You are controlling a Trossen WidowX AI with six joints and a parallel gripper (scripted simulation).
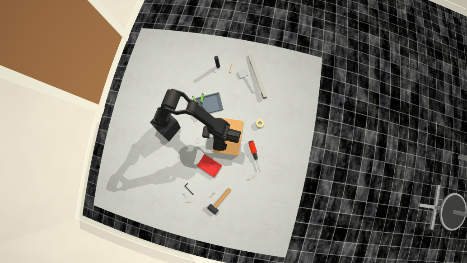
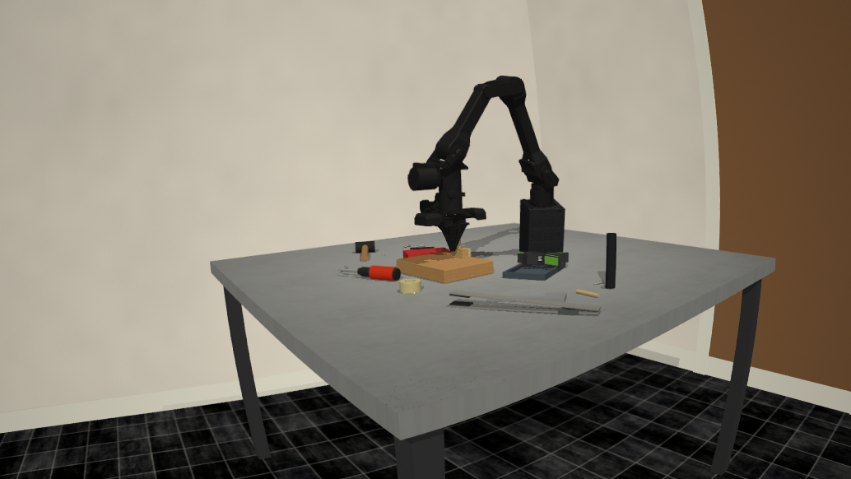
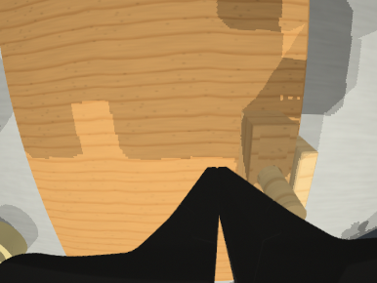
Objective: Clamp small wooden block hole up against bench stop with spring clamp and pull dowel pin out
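Observation:
The small wooden block [image 3: 273, 141] sits on the wooden board [image 1: 235, 125] [image 2: 444, 275] [image 3: 146, 63], near one edge. Its dowel pin [image 3: 284, 195] sticks up from it. The bench stop [image 3: 306, 168] is close beside the block, on the side nearer the board's edge; whether they touch cannot be told. The spring clamp [image 1: 202, 97] [image 2: 552, 260], black with green handles, is at the blue-grey tray, away from the block. My gripper [image 2: 453, 249] [image 3: 216, 176] is shut and empty, fingertips low over the board beside the block. In the overhead view the arm hides the block.
The blue-grey tray [image 1: 213, 101] [image 2: 527, 274] lies on one side of the board, the red tray [image 1: 210, 166] [image 2: 415, 253] on the other. A tape roll [image 1: 256, 123] [image 2: 410, 287] and a red screwdriver [image 1: 253, 148] [image 2: 382, 272] lie beyond the board. A black cylinder [image 1: 217, 62] [image 2: 611, 262] stands upright.

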